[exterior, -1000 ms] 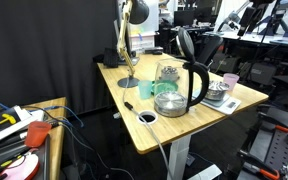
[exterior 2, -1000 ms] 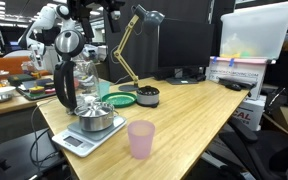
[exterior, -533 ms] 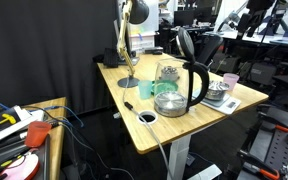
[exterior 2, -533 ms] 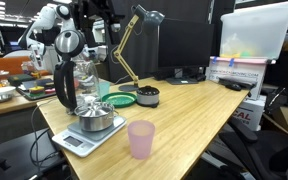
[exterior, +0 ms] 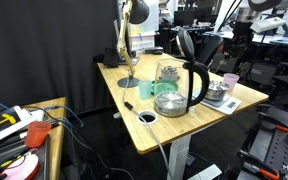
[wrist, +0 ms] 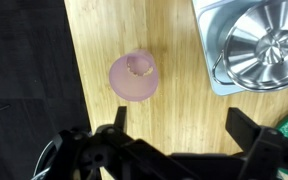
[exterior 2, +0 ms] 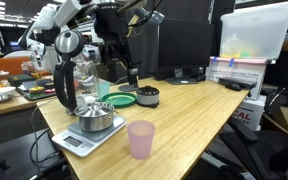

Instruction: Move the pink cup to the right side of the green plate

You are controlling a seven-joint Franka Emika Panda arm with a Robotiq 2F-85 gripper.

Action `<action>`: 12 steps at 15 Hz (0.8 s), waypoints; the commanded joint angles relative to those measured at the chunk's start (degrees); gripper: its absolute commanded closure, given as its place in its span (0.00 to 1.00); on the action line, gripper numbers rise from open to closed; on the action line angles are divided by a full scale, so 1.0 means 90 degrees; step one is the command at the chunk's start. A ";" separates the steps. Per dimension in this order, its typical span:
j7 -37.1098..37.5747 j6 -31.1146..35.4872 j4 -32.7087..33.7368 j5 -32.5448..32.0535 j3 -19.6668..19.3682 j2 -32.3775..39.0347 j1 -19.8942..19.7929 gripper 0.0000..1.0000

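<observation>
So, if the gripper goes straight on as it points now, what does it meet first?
Probably the gripper meets bare table first, between the pink cup and the metal bowl; depth is unclear.

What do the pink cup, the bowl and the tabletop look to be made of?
The pink cup looks like plastic, matte and slightly translucent at its wall; silicone cannot be ruled out. The bowl is metal, probably stainless steel, with bright mirror-like reflections. The tabletop is wood or wood laminate, with visible light grain and a smooth finish.
</observation>
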 commanded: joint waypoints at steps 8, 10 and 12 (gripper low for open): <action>0.0023 -0.0016 0.0266 0.0021 0.0059 0.0431 -0.0054 0.00; 0.0023 -0.0016 0.0266 0.0021 0.0059 0.0431 -0.0054 0.00; 0.0023 -0.0016 0.0266 0.0021 0.0059 0.0431 -0.0054 0.00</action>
